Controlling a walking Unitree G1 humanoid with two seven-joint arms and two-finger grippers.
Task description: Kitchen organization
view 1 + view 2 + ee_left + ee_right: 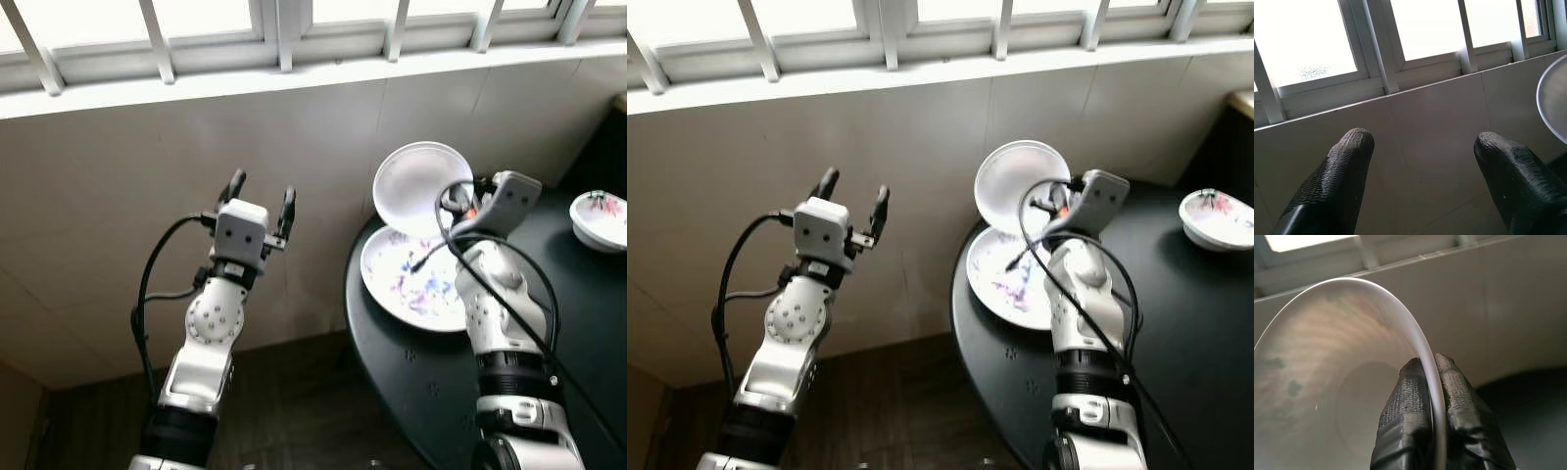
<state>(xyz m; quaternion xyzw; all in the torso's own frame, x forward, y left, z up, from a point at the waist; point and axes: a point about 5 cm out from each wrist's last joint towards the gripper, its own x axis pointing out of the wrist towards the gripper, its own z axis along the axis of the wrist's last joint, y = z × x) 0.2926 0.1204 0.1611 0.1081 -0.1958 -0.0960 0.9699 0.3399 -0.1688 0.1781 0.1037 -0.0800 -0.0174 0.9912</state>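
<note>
A plain white bowl (416, 186) hangs tilted in the air over the left rim of the round black table (578, 333), its hollow facing the camera. My right gripper (1431, 369) is shut on the bowl's rim (1422, 347), one finger on each side. Just below it a white plate with purple and red markings (411, 284) lies flat on the table. A small patterned bowl (600, 217) sits at the table's far right. My left gripper (261, 201) is raised left of the table, open and holding nothing, pointing at the tiled wall.
A beige tiled wall (147, 196) runs behind, topped by a white barred window (284, 39). The floor (294, 401) beside the table is dark. A dark cabinet edge (607, 147) stands at the far right.
</note>
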